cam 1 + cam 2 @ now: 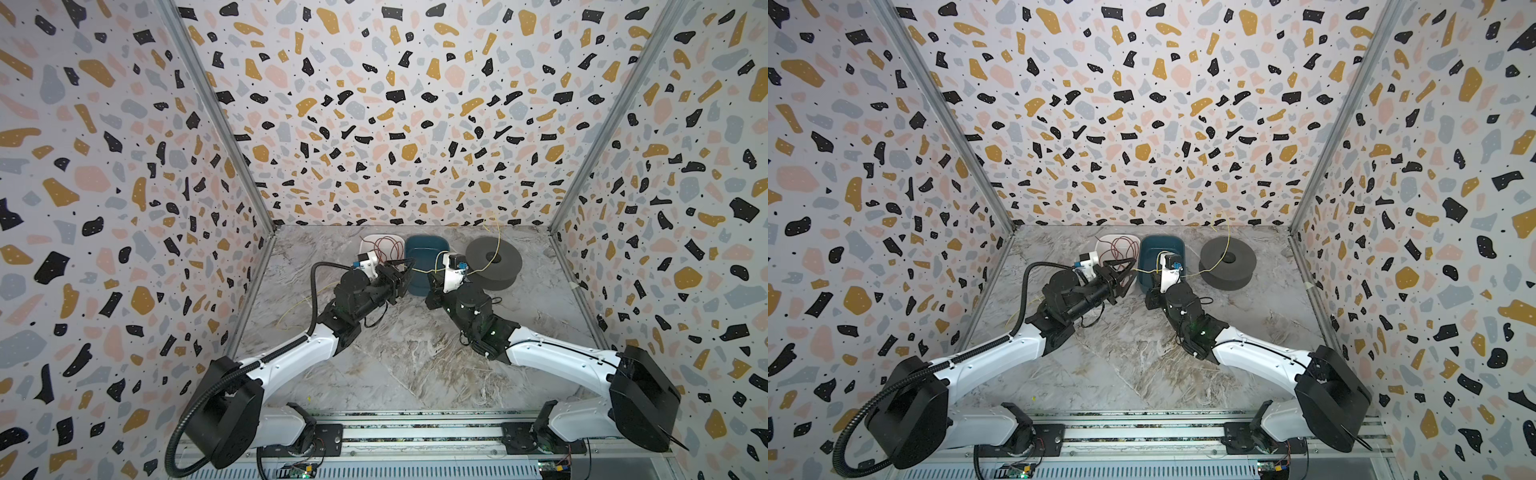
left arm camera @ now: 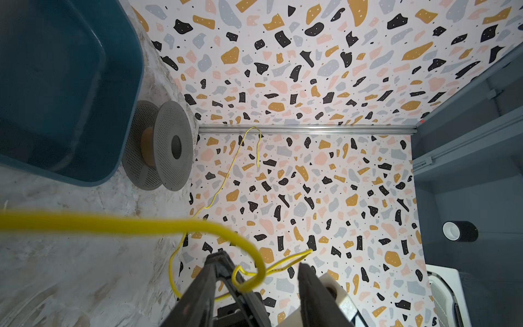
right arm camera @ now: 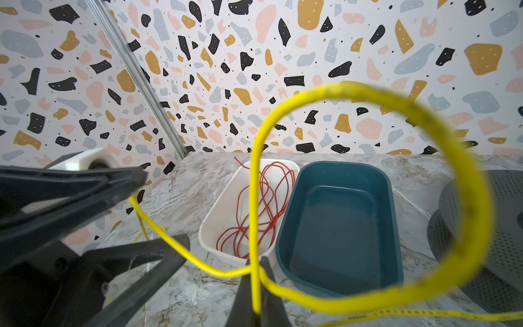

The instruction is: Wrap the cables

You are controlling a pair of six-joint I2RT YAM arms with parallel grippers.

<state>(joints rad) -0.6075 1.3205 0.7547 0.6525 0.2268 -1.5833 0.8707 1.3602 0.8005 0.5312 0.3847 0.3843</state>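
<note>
The yellow cable (image 1: 424, 271) hangs slack between my two grippers in front of the blue bin (image 1: 415, 286). My right gripper (image 3: 256, 300) is shut on it, and a wide loop of the cable (image 3: 464, 158) curls up close to that camera. The left gripper (image 2: 256, 269) is open; the cable (image 2: 113, 223) hooks round one fingertip (image 2: 218, 260) and runs between the spread jaws. Beyond the right gripper (image 1: 1159, 274) the yellow cable (image 1: 1225, 249) climbs over the grey spool (image 1: 1227, 262) to the back wall. The dark red cable (image 3: 266, 203) lies coiled in the white bin (image 3: 220, 215).
White bin (image 1: 368, 243), blue bin and grey spool (image 1: 493, 262) stand in a row along the back wall. A slack length of yellow cable (image 1: 299, 303) trails on the marble table left of the left arm, near its black corrugated hose (image 1: 313, 291).
</note>
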